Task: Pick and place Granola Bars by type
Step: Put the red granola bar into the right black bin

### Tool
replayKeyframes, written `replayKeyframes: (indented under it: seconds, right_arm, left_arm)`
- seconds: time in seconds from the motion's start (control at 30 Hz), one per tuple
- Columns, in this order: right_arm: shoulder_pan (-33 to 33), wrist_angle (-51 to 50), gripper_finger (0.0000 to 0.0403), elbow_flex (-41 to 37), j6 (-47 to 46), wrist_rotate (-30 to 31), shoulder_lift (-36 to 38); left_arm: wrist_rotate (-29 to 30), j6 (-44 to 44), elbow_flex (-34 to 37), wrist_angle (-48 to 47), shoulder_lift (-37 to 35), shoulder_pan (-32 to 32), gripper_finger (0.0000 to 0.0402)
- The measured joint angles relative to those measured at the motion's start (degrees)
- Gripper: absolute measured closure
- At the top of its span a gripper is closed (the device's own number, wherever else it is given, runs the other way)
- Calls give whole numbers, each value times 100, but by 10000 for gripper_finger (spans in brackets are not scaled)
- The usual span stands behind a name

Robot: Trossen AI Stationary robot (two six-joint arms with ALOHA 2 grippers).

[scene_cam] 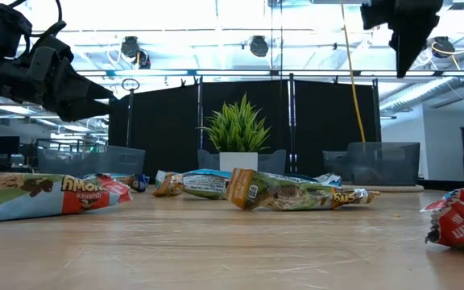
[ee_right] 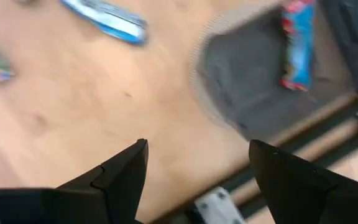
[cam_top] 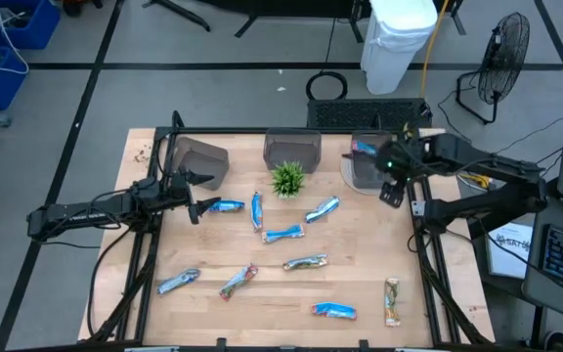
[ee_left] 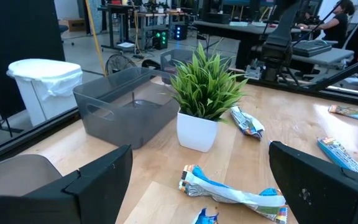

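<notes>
Several granola bars lie scattered on the wooden table (cam_top: 360, 284). Blue-and-white ones include one (cam_top: 225, 206) right in front of my left gripper, one (cam_top: 257, 210) beside it and one (cam_top: 333, 311) near the front. A tan-green one (cam_top: 305, 262) lies mid-table. My left gripper (cam_top: 199, 194) is open and empty just left of the nearest blue bar, which shows between its fingers in the left wrist view (ee_left: 232, 193). My right gripper (cam_top: 391, 193) is open and empty, raised beside the right grey bin (cam_top: 352, 174), which holds a blue-and-red bar (ee_right: 297, 43).
A small green plant in a white pot (cam_top: 287, 179) stands at mid-back. Two more grey bins, a left one (cam_top: 200, 161) and a middle one (cam_top: 291, 149), stand along the back edge. A black frame borders the table. People sit at desks beyond (ee_left: 340, 15).
</notes>
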State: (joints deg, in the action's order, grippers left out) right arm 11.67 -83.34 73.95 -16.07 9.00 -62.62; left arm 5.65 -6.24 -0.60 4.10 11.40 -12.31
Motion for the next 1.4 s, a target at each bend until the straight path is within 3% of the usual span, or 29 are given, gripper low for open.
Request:
replayKeyframes:
  seconds: [0.87, 1.13, 1.4]
  right_arm:
    - [-4053, 1298, 145, 55, -3212, -138, -2158]
    - [-5277, 2163, 148, 79, -3579, -180, -2526]
    - [-5952, 3091, 139, 81, -3526, -156, -2796]
  left_arm:
    - [0, 0, 0, 0, 0, 1, 27]
    - [0, 0, 0, 0, 0, 1, 27]
    - [0, 0, 0, 0, 0, 0, 27]
